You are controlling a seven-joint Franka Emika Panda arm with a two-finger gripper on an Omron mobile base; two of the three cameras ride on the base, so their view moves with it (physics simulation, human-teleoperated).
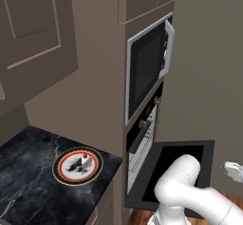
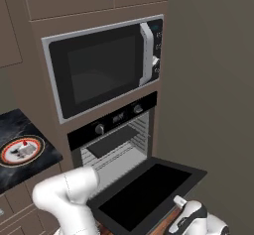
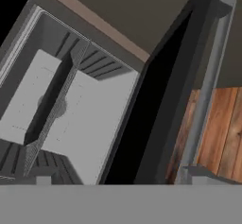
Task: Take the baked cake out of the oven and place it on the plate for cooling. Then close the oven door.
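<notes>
You see the cake (image 1: pixel 86 160), whitish with a red blob, sitting on the plate (image 1: pixel 64 173) near the counter's (image 1: pixel 28 172) right edge; the black oven (image 2: pixel 116 145) stands empty, its door (image 2: pixel 144 192) hanging flat open.

Glossy white rounded arm (image 1: pixel 190 191) segments with dark joints

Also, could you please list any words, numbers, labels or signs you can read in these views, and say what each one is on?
No text can be read in any view.
Oven display: a small dark panel between the knobs, too blurred to read.
Microwave control strip: faint marks, too small to read.
Plate: a black dragon-like figure, no lettering.
</notes>
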